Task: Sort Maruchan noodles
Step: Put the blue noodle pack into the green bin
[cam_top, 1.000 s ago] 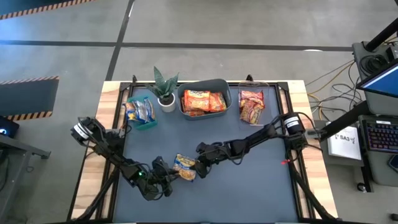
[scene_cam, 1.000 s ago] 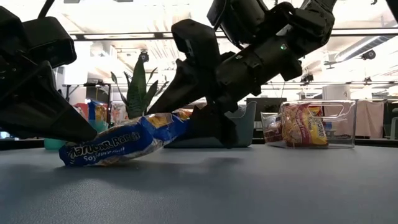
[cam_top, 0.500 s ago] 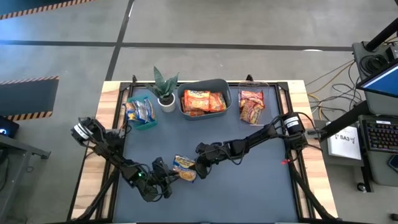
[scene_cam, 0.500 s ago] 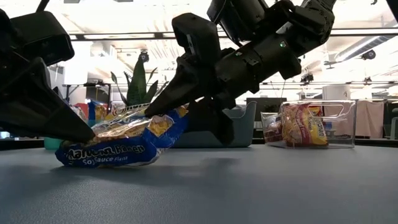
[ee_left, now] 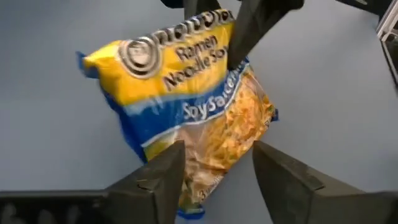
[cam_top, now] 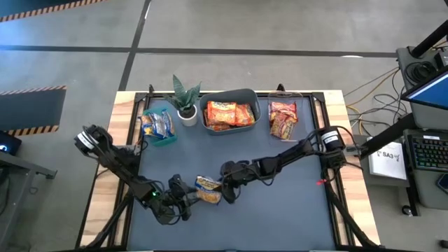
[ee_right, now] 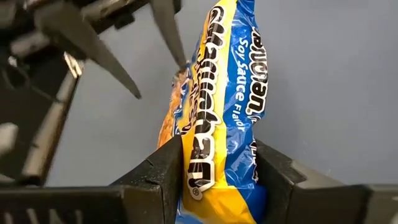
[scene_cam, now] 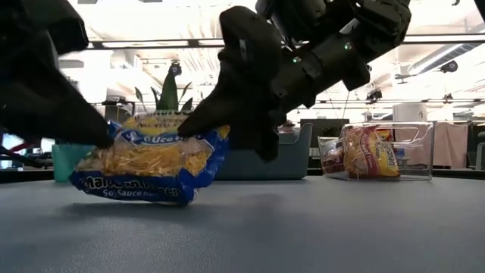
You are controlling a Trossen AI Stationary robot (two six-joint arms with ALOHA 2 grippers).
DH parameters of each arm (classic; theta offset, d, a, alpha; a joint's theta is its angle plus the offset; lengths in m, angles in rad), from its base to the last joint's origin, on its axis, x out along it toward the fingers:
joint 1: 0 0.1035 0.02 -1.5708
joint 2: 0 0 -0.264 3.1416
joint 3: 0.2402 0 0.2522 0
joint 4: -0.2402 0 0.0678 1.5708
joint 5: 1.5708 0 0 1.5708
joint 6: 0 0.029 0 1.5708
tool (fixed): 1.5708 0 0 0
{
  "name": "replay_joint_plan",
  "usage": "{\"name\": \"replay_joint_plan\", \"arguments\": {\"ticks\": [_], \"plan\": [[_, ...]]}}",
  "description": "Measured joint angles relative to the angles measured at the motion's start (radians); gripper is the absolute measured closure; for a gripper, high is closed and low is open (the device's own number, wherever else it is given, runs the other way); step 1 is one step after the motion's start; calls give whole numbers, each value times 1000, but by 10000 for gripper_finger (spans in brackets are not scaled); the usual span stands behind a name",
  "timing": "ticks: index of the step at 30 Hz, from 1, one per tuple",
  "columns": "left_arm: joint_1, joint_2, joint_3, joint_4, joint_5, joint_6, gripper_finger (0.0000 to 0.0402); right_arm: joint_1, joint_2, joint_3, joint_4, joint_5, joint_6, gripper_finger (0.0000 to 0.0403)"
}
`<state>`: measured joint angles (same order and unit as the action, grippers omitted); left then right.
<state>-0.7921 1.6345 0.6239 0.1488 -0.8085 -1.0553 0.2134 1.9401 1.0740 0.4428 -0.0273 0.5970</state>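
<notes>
Right wrist view: right gripper [ee_right: 217, 168] now pinches the blue-yellow crinkly soy-sauce noodle packet [ee_right: 221, 106]; left gripper [ee_left: 214, 171] just spread, handoff basically done, packet around 6 o'clock.

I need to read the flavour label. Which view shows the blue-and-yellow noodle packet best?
The left wrist view: the blue-and-yellow noodle packet faces it, print legible. The right wrist view shows it edge-on, the low view from the side, and in the high view it is small.
</notes>
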Motion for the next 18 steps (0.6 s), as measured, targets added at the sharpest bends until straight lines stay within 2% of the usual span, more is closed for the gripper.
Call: {"name": "replay_joint_plan", "arguments": {"ticks": [8,14,18], "plan": [[-1,-157,1,-75,-96,163,182,32,-35,0,-45,47,-232,269],[4,-264,-6,-205,-139,215,173,59,-51,2,-85,92,-338,269],[8,-266,-35,-179,-138,211,173,66,-51,11,-96,103,-364,269]]}}
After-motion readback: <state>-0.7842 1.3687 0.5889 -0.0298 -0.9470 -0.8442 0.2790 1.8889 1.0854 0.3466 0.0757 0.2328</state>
